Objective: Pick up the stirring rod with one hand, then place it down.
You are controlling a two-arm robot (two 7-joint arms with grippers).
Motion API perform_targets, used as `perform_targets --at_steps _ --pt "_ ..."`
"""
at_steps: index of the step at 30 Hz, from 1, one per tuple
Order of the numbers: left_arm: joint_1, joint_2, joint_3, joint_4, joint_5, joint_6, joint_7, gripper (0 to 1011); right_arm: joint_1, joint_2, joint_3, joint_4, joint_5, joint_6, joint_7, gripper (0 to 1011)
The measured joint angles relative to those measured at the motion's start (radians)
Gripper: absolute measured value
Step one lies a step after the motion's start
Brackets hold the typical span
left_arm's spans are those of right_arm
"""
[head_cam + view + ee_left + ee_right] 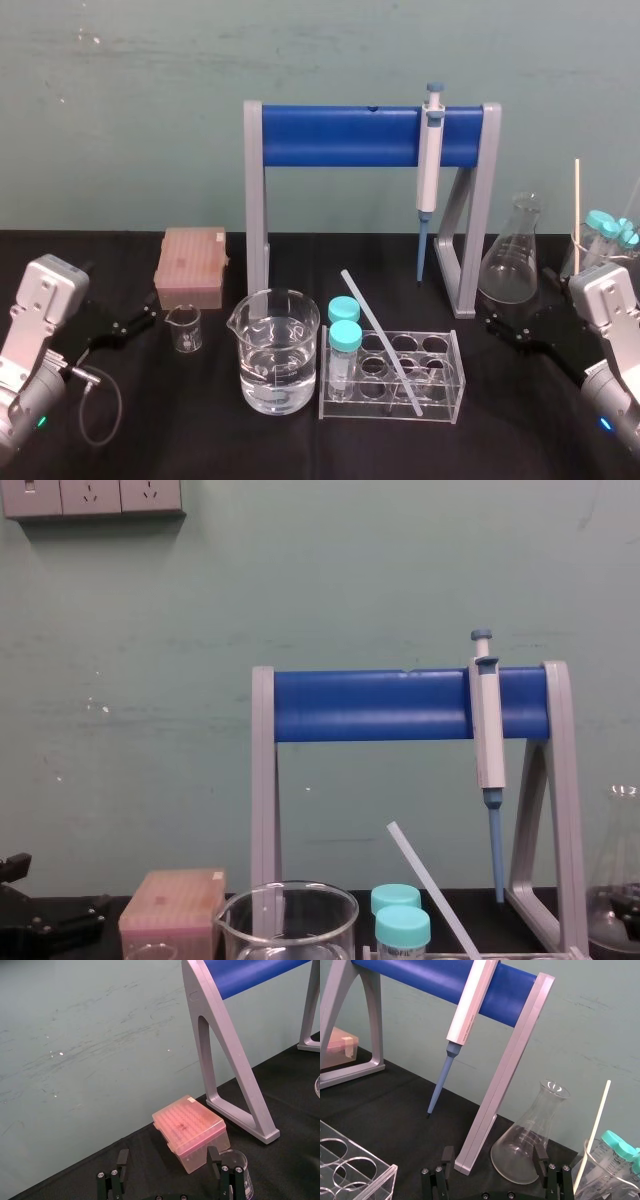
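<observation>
Black table (200, 450), stirring rod (381, 335) in rack (450, 395), teal wall (120, 100)

one pipette (430, 165), one flask (512, 262), perhaps three beakers (277, 350)

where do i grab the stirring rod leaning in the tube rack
Take the stirring rod on its bare upper stretch, above the clear rack. It leans toward the robot's left, lower end down in a well, so likely come from above, jaws across the shaft, clear of the teal-capped tubes beside it.
</observation>
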Motion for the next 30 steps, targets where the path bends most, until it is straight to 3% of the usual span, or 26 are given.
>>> perform_targets --at_steps 30 --pt "0.0 0.0 0.0 0.0 0.0 0.0 0.0 1000 0.0 0.0 0.0 0.0 0.0 0.0 0.0 1003"
